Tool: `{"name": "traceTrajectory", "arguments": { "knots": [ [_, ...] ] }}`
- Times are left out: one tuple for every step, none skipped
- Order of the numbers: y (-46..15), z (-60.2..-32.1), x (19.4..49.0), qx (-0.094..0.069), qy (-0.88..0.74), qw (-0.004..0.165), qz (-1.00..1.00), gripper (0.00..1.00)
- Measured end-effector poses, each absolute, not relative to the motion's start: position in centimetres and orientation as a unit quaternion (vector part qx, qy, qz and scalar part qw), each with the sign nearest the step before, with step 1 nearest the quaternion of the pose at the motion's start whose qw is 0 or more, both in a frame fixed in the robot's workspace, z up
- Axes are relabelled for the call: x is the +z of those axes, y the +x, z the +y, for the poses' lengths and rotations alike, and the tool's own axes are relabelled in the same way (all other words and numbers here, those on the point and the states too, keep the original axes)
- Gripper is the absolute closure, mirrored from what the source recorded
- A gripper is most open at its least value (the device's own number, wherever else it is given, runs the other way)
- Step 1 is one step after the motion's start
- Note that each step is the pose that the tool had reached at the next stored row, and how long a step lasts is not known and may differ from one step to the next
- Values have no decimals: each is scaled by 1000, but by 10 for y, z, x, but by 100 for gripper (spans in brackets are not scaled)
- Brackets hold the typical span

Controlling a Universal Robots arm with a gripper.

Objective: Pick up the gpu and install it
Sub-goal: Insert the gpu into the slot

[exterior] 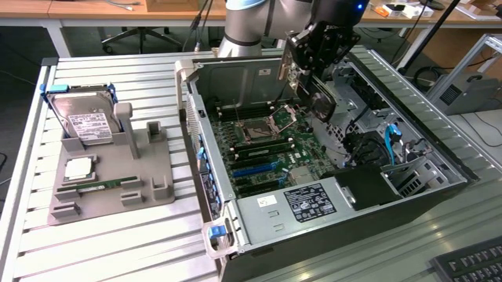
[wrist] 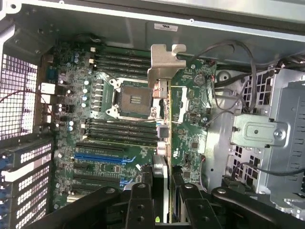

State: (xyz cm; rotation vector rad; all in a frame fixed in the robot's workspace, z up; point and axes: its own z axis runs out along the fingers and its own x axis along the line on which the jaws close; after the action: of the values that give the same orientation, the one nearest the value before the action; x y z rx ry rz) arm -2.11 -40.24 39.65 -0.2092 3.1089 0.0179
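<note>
I've got the gripper [wrist: 164, 193] with its black ribbed fingers [wrist: 138, 202] clamped on the gpu [wrist: 163, 67]. The card sits thin and edge-on between them, silver notched bracket out past the fingertips. Beyond it is the green motherboard [wrist: 119, 138], inside the grey sheet-metal case [exterior: 235, 73].

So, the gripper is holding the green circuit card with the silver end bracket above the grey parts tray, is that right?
Not quite: the gripper holds the green circuit card with the silver end bracket above the open computer case, not the grey parts tray; the exterior view shows it.
</note>
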Motion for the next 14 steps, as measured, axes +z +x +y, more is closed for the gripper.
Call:
{"name": "traceTrajectory", "arguments": {
  "knots": [
    [-21,-402,396,6,-79,13,997,74],
    [-21,-402,396,6,-84,13,996,74],
    [-21,-402,396,6,-87,13,996,74],
    [-21,-402,396,6,-90,13,996,74],
    [-21,-402,396,6,-93,13,996,74],
    [-21,-402,396,6,-97,13,995,74],
    [-21,-402,397,6,-100,13,995,74],
    [-21,-402,396,6,-102,13,995,74],
    [-21,-402,396,6,-105,13,994,74],
    [-21,-402,396,6,-108,13,994,74],
    [-21,-402,396,6,-110,13,994,74],
    [-21,-402,396,6,-113,13,994,74],
    [-21,-402,397,6,-115,13,993,74],
    [-21,-402,396,6,-118,12,993,74]
  ]
}}
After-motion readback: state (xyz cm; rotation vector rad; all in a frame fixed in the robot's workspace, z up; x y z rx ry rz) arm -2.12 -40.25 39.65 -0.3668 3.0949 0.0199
